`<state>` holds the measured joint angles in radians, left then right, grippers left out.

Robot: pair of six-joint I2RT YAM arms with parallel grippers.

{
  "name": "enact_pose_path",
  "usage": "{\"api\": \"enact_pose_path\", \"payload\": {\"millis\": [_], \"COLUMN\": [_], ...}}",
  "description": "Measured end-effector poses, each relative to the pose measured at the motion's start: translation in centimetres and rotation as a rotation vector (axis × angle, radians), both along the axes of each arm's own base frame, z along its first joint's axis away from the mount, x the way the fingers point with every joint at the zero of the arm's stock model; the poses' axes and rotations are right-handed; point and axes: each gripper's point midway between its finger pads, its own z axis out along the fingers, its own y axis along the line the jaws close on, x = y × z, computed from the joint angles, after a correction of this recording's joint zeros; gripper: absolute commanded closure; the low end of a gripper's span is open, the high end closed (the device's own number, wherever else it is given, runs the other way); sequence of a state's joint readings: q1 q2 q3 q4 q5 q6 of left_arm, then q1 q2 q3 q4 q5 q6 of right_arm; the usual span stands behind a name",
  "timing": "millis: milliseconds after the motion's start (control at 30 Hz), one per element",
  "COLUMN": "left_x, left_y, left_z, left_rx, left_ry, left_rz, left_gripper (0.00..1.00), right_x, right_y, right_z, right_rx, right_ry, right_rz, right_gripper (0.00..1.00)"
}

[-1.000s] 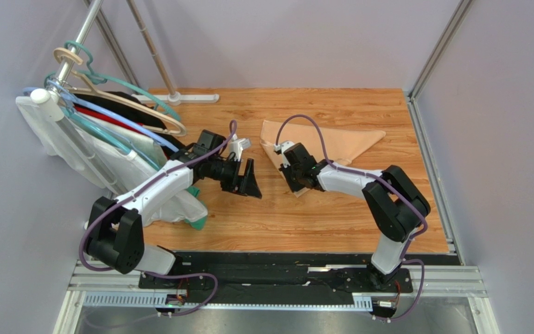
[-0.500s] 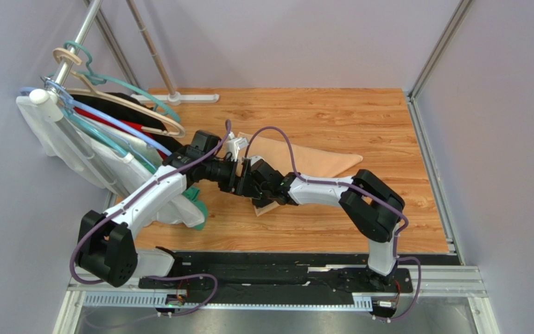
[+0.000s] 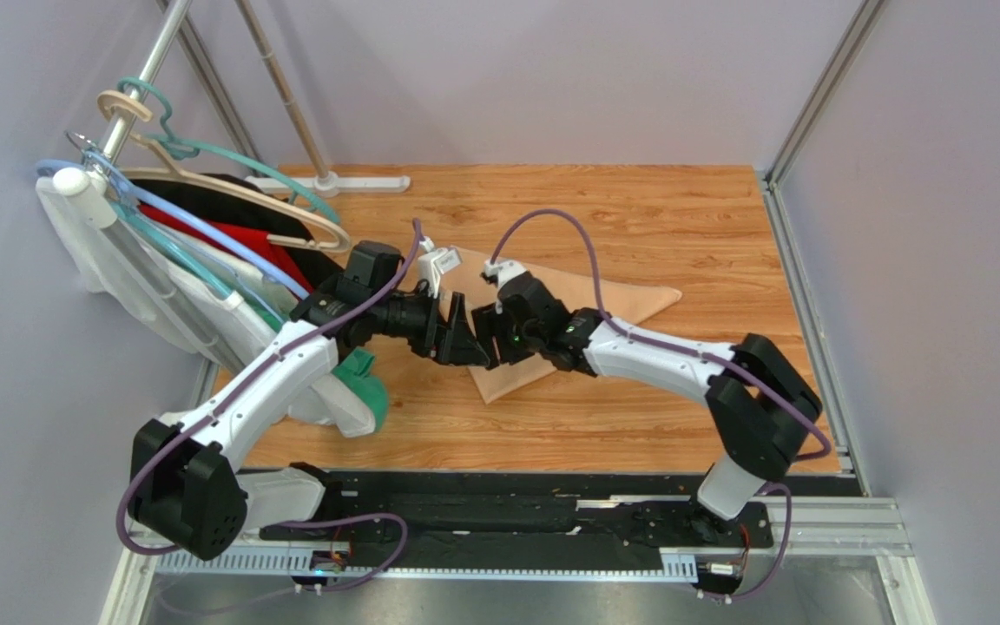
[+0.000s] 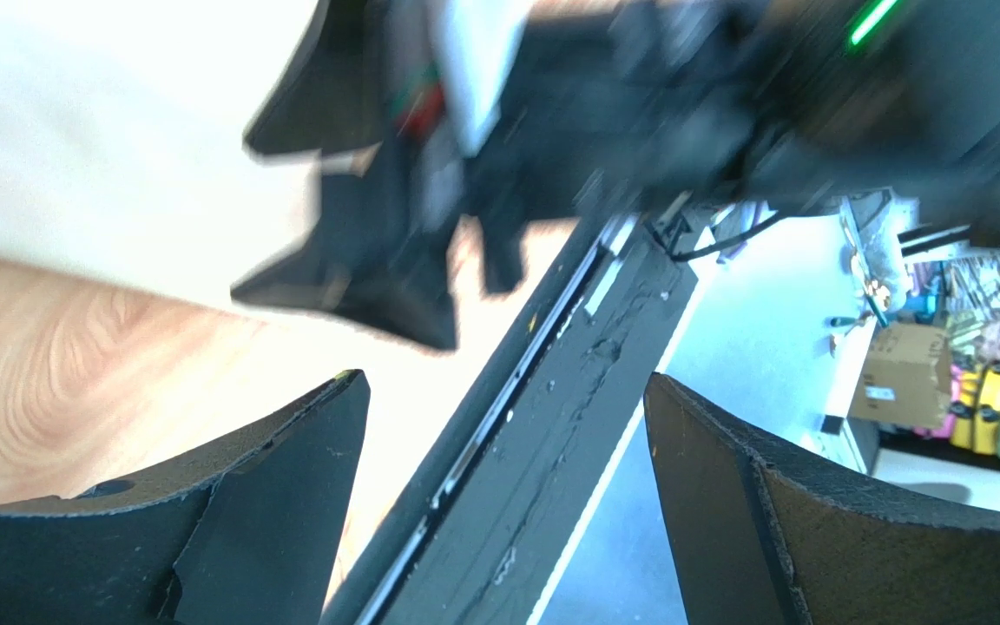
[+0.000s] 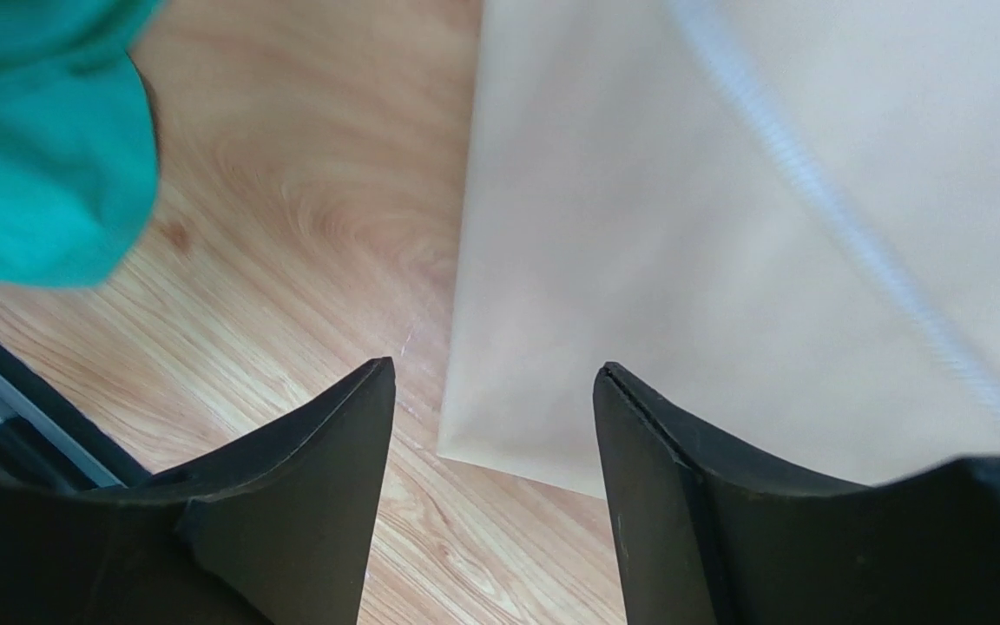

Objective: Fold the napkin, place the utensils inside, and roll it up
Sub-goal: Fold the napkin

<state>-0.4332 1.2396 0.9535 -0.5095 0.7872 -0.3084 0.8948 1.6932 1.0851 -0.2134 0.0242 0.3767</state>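
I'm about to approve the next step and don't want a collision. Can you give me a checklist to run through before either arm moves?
1. Fold of the napkin: ok; it lies flat as a triangle on the table.
2. The right gripper free of cloth: ok; open above the napkin's corner, nothing between the fingers.
3. The left gripper empty: ok; open.
4. Room between the grippers: not ok; they almost meet in the top view.
5. Sight of the utensils: cannot tell; none in view.
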Motion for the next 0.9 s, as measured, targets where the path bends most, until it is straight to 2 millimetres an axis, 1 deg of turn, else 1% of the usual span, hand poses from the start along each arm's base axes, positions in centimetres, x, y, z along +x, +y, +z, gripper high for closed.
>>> {"api": "enact_pose_path", "payload": {"millis": [67,167,233,333,400,467,500,567,600,667,733,900], "left_x": [0.0,0.0,0.0,0.0,0.0,0.1,0.1,0.2,0.2,0.3,0.3,0.4], "left_y": [-0.1,-0.2,-0.2,-0.2,-0.2,-0.2,-0.3,-0.3,-0.3,-0.3,-0.4,-0.4], "left_z": [0.6,1.1,1.2,1.0,0.9,0.7,0.6,0.3,0.1,-0.2,-0.3,-0.8], "left_rx": [-0.016,-0.033,-0.036,-0.034,-0.033,-0.03,-0.028,-0.024,-0.022,-0.017,-0.015,-0.008], "left_ry": [-0.025,-0.049,-0.05,-0.045,-0.04,-0.033,-0.029,-0.019,-0.014,-0.004,0.004,0.021], "left_rz": [-0.004,-0.01,-0.011,-0.011,-0.01,-0.009,-0.009,-0.009,-0.009,-0.009,-0.007,-0.007], "left_gripper": [0.13,0.13,0.13,0.13,0.13,0.13,0.13,0.13,0.13,0.13,0.13,0.13], "right_x": [1.4,3.4,4.8,7.8,9.9,11.4,12.0,12.1,12.4,12.4,12.5,12.2], "right_y": [-1.1,-3.3,-5.7,-11.4,-16.2,-20.7,-22.9,-26.5,-28.2,-30.3,-31.6,-33.8], "right_z": [2.5,5.3,6.4,7.1,6.9,6.5,6.2,5.2,5.1,4.1,2.9,-0.6], "right_rx": [0.04,0.087,0.108,0.113,0.099,0.089,0.084,0.053,0.048,0.018,-0.007,-0.06], "right_ry": [-0.04,-0.083,-0.095,-0.098,-0.088,-0.07,-0.062,-0.031,-0.027,-0.003,0.036,0.14], "right_rz": [-0.031,-0.093,-0.148,-0.29,-0.42,-0.544,-0.604,-0.702,-0.746,-0.804,-0.839,-0.895], "right_gripper": [0.38,0.38,0.38,0.39,0.4,0.4,0.4,0.41,0.41,0.41,0.41,0.41]}}
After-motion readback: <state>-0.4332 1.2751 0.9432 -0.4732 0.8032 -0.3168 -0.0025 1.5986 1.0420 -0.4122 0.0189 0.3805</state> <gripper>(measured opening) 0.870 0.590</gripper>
